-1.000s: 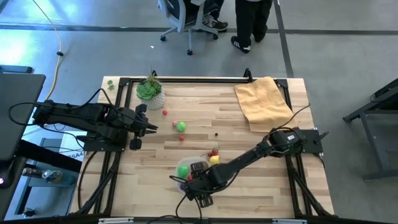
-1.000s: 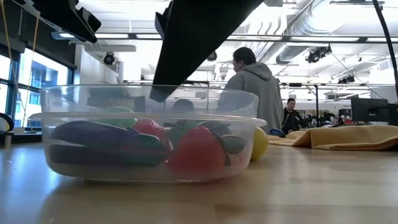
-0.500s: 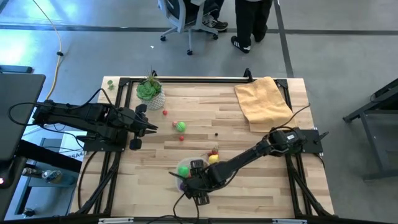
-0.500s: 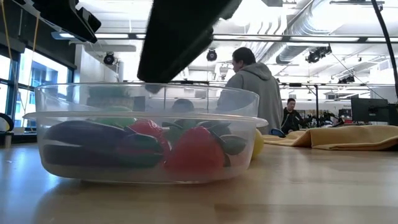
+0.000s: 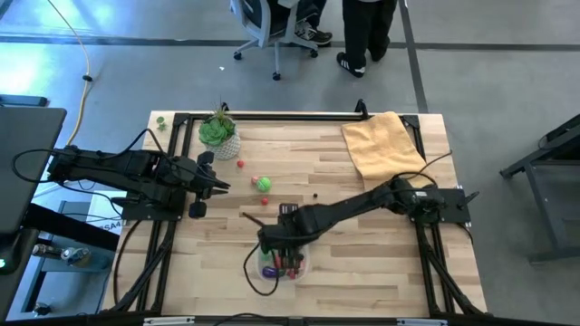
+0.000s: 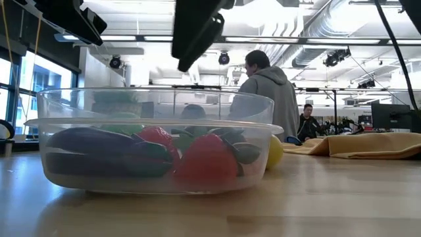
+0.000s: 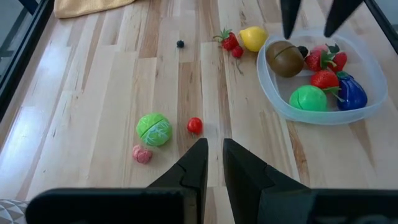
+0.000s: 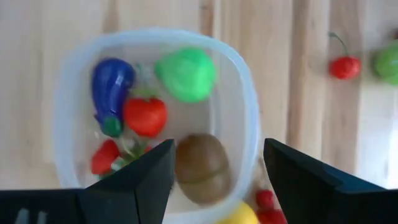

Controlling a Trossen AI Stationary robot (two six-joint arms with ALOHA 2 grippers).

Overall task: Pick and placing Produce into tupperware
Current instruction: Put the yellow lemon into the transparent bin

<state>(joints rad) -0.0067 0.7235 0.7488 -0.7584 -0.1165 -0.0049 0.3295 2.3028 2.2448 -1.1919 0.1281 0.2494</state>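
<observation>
right gripper (image 8: 214, 174) above the tupperware (image 8: 245, 106), jaws released.
kiwi (image 8: 200, 167) lay inside; lifting straight up would avoid snagging the rim.

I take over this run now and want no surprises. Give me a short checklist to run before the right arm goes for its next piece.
1. Right pincer open and empty: ok, it is above the tupperware with nothing between its fingers.
2. Kiwi inside the tub: ok, beside the green piece.
3. Produce left on the table: not ok, the lemon, a green ball and a red berry lie outside.
4. Left pincer clear of the tub: ok, nearly shut, near the table's left side.
5. Yellow cloth out of the way: ok.
</observation>
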